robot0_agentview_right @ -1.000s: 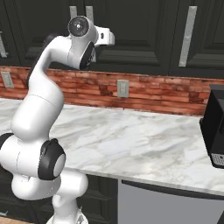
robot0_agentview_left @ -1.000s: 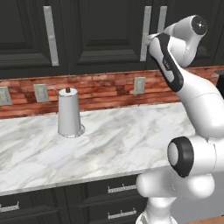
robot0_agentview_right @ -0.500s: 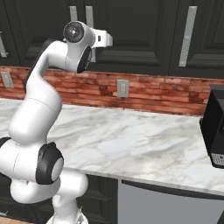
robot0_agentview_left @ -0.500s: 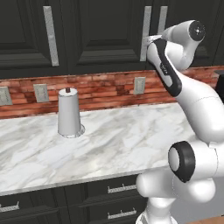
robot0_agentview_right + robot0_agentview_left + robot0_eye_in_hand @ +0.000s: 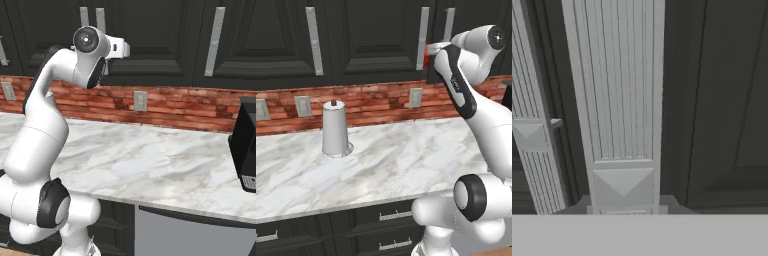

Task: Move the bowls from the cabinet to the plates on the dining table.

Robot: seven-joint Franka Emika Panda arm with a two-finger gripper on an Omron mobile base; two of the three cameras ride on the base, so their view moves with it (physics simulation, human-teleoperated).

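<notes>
Fingers [image 5: 623, 209] pinching ribbed silver bar handle [image 5: 614, 100] | black panelled cabinet [image 5: 722, 100] door

The white arm rises from its base, bends at the elbow and reaches up and forward, wrist level, hand pointing straight ahead. The gripper [image 5: 623, 209] has its dark fingertips [image 5: 668, 202] closed on a ribbed silver cabinet handle [image 5: 619, 100].

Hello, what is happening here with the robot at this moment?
The white arm reaches up to the black wall cabinet above the marble counter. Its gripper is closed around the lower end of a vertical silver door handle, seen close in the hand view. The gripped door looks slightly open. A paper towel roll stands on the counter.
</notes>
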